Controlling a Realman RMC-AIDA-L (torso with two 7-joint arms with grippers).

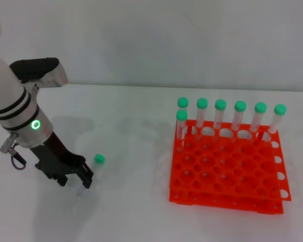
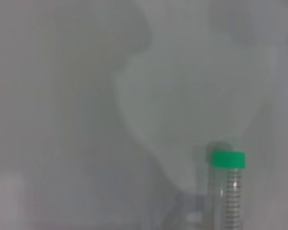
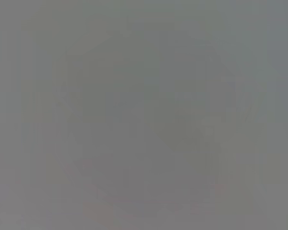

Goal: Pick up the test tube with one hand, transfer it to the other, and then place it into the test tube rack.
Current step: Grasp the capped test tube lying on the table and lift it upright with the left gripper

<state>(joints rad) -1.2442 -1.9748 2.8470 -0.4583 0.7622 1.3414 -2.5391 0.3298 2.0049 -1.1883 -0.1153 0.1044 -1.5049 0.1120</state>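
White tabletop against a pale wall: the left gripper sits low over the table, at the near end of a tube lying flat, its green cap pointing away from the arm and toward the wall. Whether the black fingers have closed on the clear body or only straddle it cannot be told from the head view; the glassy barrel all but vanishes against the white surface. The left wrist view shows the tube close up, cap and printed scale visible, but none of the gripper's own fingers. The orange-red rack stands well apart to the robot's right, with seven capped tubes upright along its far edge and the near holes free. The right gripper is not in view, and its wrist view shows only featureless grey. Judged from here, the pickup is the step in hand, with the handover and insertion not yet done. The risks look plain: a round, slick tube could roll or squirt out if the fingers close off-centre, and a grip near the bottom end could let the capped end droop on the lift, leaving the other gripper a poor place to take hold.
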